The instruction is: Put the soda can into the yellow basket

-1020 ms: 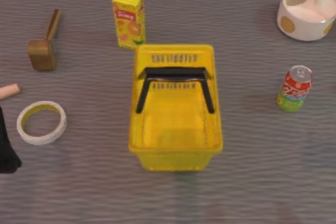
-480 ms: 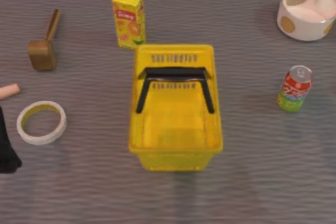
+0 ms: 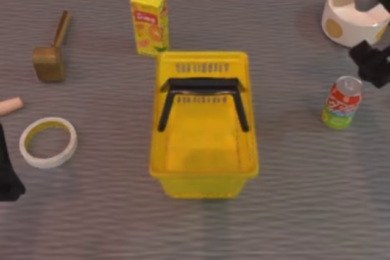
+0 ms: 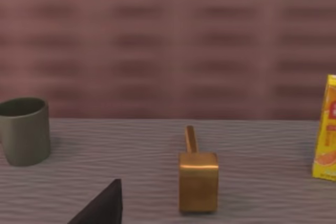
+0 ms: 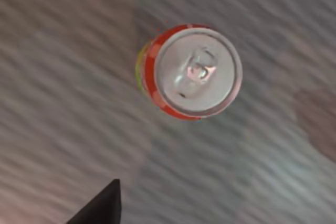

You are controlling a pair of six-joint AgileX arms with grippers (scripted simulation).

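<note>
The soda can (image 3: 342,103) stands upright on the right side of the table, red above, lime-green below, with a silver top. It is well apart from the yellow basket (image 3: 203,178) at the table's middle, whose black handles are folded across it. My right gripper (image 3: 372,65) hovers open just behind and to the right of the can, holding nothing. The right wrist view looks straight down on the soda can (image 5: 191,72), with one dark fingertip (image 5: 102,208) at the frame's edge. My left gripper (image 3: 7,178) is parked open at the table's left edge.
A white dotted bowl (image 3: 341,31) sits at the back right, under the right arm. A yellow juice carton (image 3: 149,22) stands behind the basket. A wooden mallet (image 3: 50,56) and a tape ring (image 3: 47,143) lie at the left. A grey-green cup (image 4: 23,129) shows in the left wrist view.
My right arm has come into the top view from the back right and now hovers near the soda can. The can, the basket and the left arm have not moved.
</note>
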